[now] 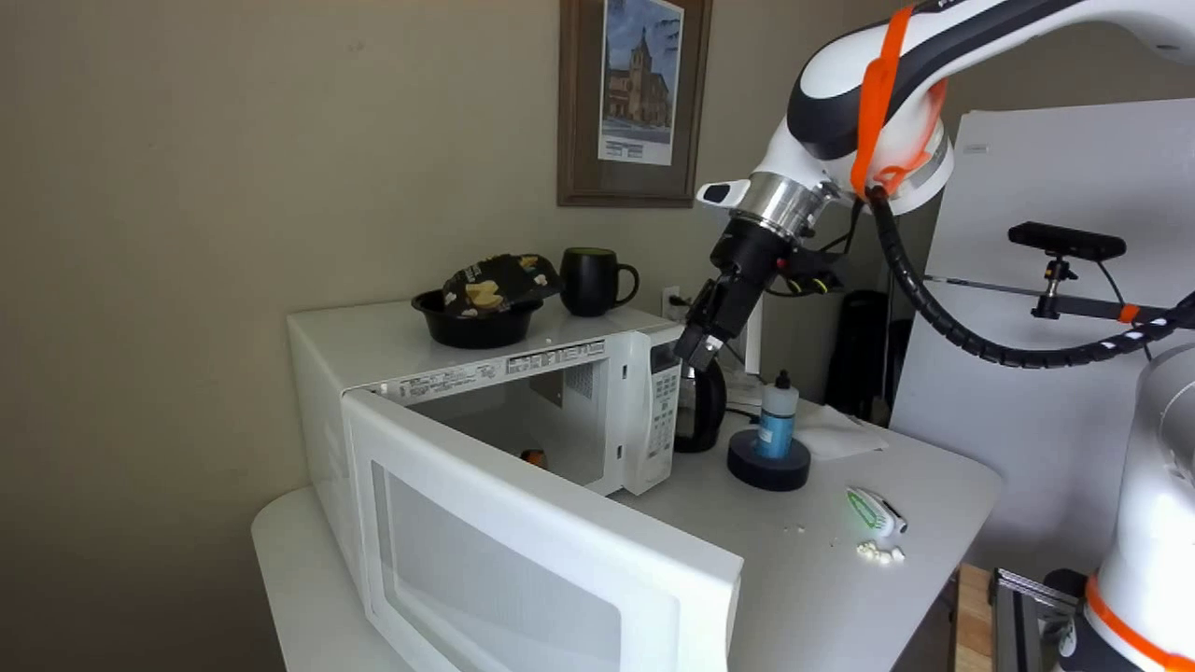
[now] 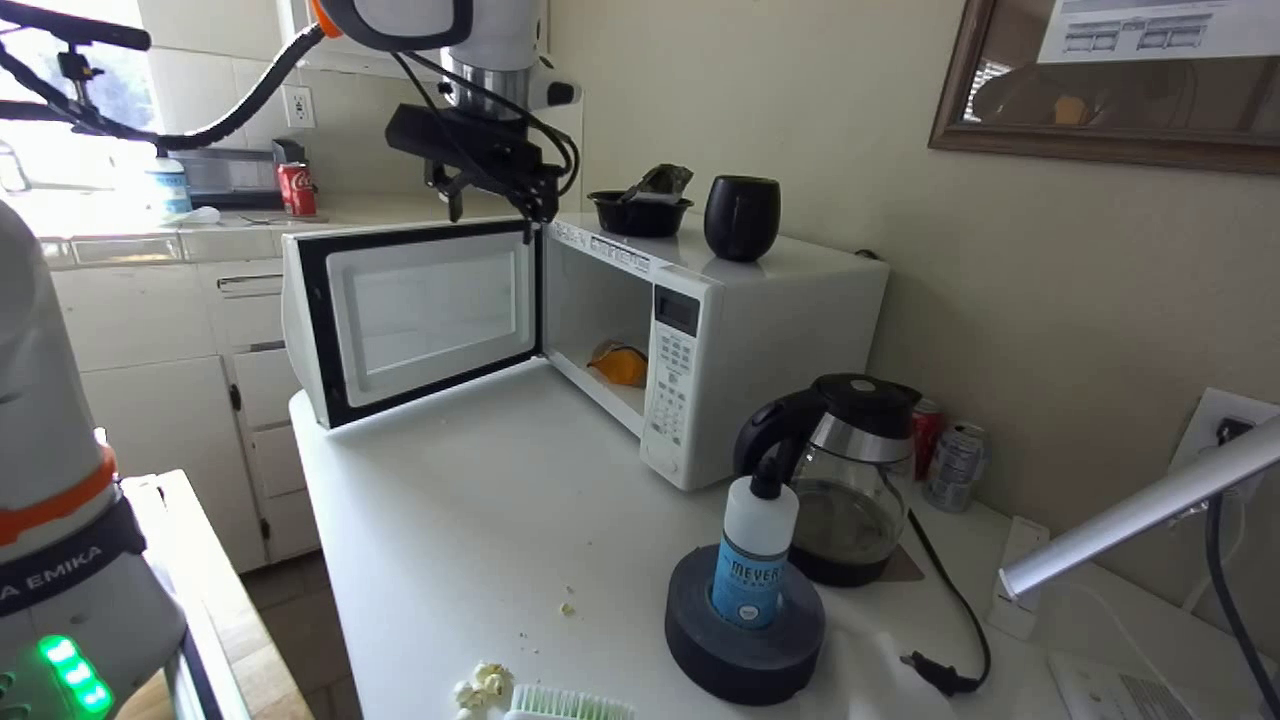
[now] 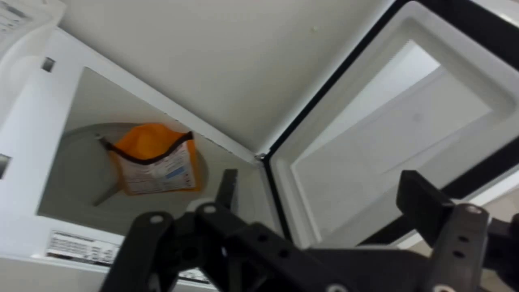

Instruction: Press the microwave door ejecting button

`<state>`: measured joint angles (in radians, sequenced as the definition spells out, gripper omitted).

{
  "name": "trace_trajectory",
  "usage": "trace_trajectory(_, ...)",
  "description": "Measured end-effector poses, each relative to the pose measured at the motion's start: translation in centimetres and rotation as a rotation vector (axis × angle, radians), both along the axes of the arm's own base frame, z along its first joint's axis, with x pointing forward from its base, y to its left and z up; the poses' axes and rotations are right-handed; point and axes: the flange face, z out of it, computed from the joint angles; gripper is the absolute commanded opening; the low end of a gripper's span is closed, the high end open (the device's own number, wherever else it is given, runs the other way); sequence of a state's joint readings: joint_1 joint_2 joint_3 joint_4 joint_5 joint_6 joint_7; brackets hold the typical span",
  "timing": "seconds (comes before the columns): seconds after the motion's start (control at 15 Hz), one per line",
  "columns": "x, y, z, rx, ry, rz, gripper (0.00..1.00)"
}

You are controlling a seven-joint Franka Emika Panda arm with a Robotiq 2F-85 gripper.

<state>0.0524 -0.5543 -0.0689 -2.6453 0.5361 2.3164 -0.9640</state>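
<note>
The white microwave [image 1: 317, 401] stands on the table, also in an exterior view [image 2: 800, 330]. Its door [image 1: 504, 569] is swung wide open; its inner side shows in an exterior view [image 2: 430, 310] and the wrist view [image 3: 365, 134]. The control panel [image 2: 668, 390] is on the front beside the cavity; the ejecting button is too small to make out clearly. An orange bag [image 3: 156, 142] lies inside, also in an exterior view [image 2: 622, 365]. My gripper [image 3: 319, 182] is open and empty, above and in front of the microwave, pointing down toward the opening and door, also in both exterior views [image 1: 698, 350] [image 2: 495, 215].
A black bowl [image 1: 476, 325] with a dark packet and a black mug [image 1: 588, 283] stand on the microwave. A kettle [image 2: 850, 510] and a blue-labelled bottle [image 2: 750, 565] in a dark round base [image 2: 745, 665] stand beside it. A brush [image 1: 873, 511] and popcorn lie on the table.
</note>
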Motion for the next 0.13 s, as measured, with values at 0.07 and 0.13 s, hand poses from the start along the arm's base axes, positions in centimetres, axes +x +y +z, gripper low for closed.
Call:
trace_trajectory(0.07, 0.27, -0.91, -0.54, -0.027, -0.035, -0.047, 1.00)
trace_trajectory(0.13, 0.54, -1.79, -1.15, -0.057, -0.068, -0.093, 1.00)
